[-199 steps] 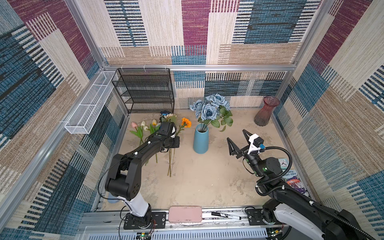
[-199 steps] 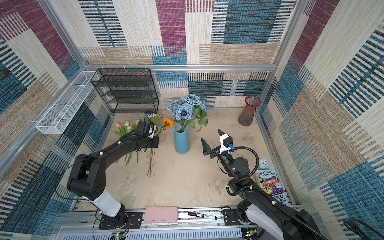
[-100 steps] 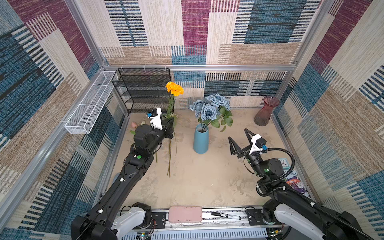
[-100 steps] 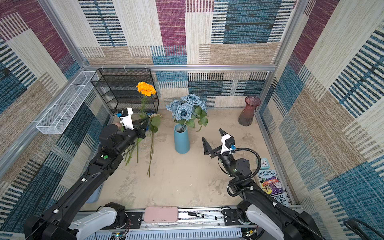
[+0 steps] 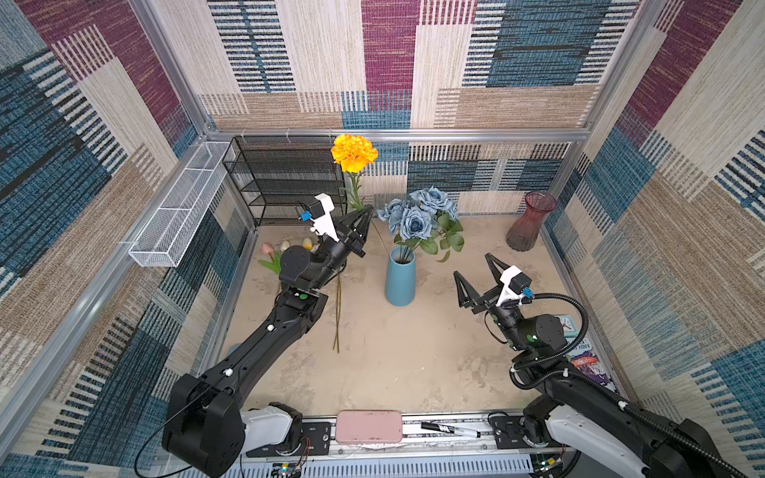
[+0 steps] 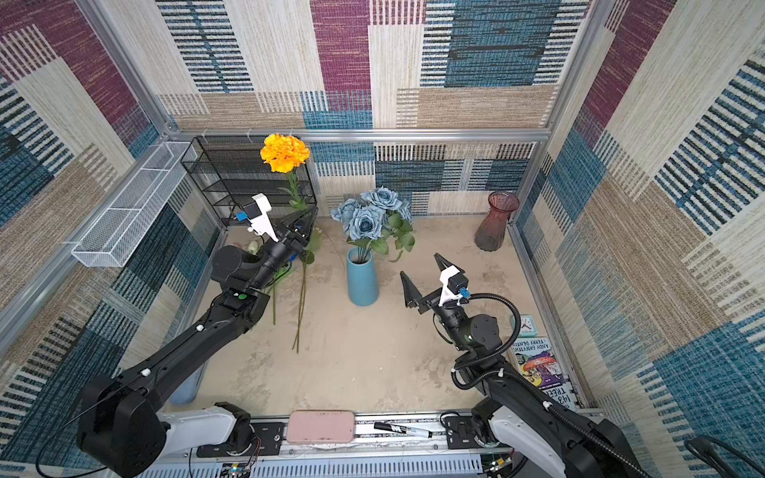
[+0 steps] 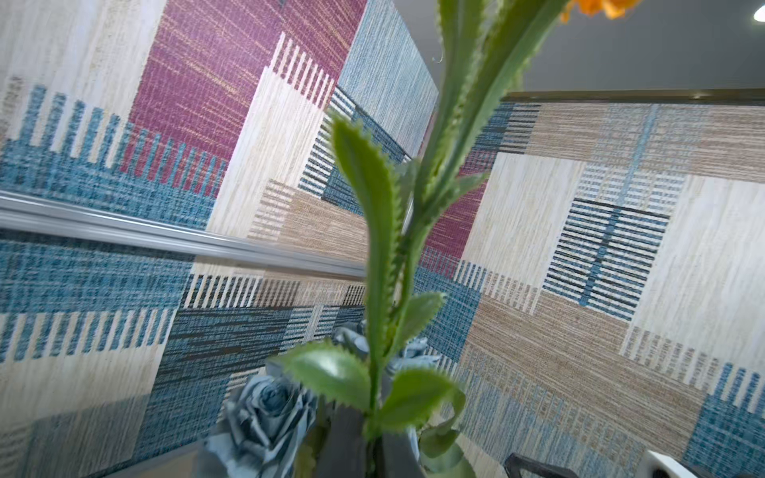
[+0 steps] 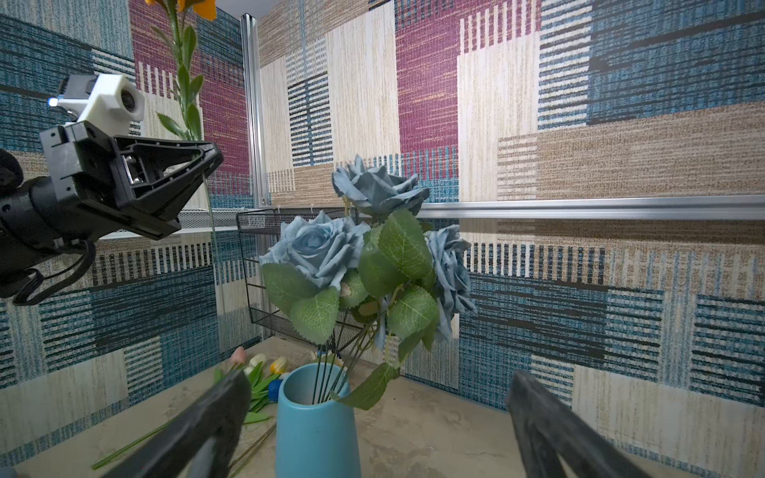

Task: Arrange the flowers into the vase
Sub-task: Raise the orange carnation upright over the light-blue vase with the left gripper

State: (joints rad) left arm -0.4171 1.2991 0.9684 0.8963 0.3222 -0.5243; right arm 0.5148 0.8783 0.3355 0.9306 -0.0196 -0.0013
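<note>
A blue vase [image 5: 400, 277] [image 6: 362, 279] [image 8: 316, 422] stands mid-table with dusty-blue roses [image 5: 418, 215] [image 6: 368, 215] [image 8: 327, 248] in it. My left gripper [image 5: 366, 213] [image 6: 310, 213] [image 7: 372, 451] is raised left of the roses. It is shut on the stem of an upright orange flower [image 5: 354, 152] [image 6: 285, 152], whose head stands high before the rack. My right gripper [image 5: 473, 265] [image 6: 419, 265] [image 8: 374, 414] hovers open and empty right of the vase. Tulips [image 5: 285, 246] [image 8: 256, 364] and loose stems [image 5: 338, 314] lie on the table at the left.
A black wire rack [image 5: 285, 178] stands at the back left, with a white mesh basket [image 5: 178, 207] on the left wall. A dark red glass vase [image 5: 530, 221] is in the back right corner. Books [image 5: 588, 360] lie by the right wall; a pink case [image 5: 368, 426] and marker [image 5: 449, 429] at the front rail.
My left arm has lifted the orange flower off the table from among the lying flowers and stood it upright. The right gripper stays open, shifted slightly.
</note>
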